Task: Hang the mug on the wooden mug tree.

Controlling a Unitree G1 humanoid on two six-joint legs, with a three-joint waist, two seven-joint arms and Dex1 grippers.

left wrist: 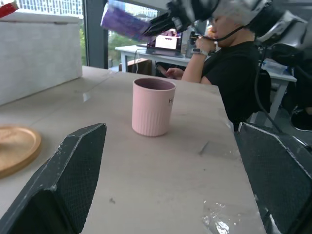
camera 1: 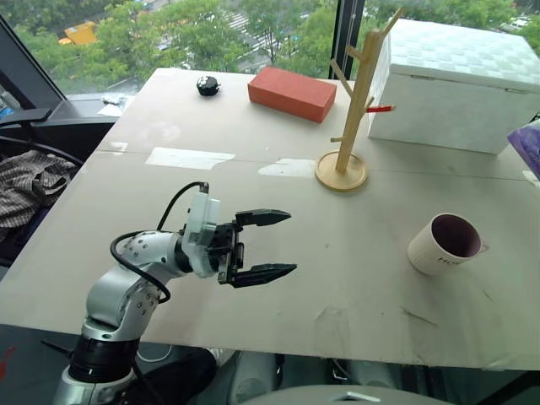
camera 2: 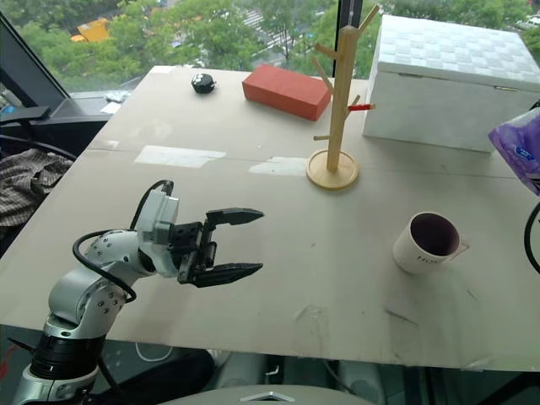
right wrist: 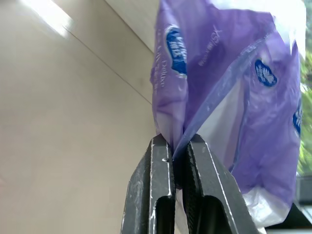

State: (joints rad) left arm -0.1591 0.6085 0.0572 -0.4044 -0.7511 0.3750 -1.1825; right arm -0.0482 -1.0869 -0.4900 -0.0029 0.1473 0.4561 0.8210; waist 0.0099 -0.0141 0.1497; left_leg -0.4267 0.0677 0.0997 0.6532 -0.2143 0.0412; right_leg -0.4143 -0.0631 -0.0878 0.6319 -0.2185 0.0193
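From my head, the mug stands upright on the table at four o'clock from the wooden mug tree; my left gripper hovers spread, empty, at eight o'clock. At my right wrist, my right gripper pinches the purple tissue pack.

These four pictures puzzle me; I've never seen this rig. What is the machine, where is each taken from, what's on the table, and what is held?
It is a two-armed humanoid robot. Two pictures come from its head, looking down over a table; the other two come from cameras on its wrists. On the table stand the wooden mug tree, the mug, a red brick-like block, a white box and a small dark object. The left gripper hangs open, holding nothing. The right gripper is pinched shut on a purple tissue pack. A person sits beyond the table.
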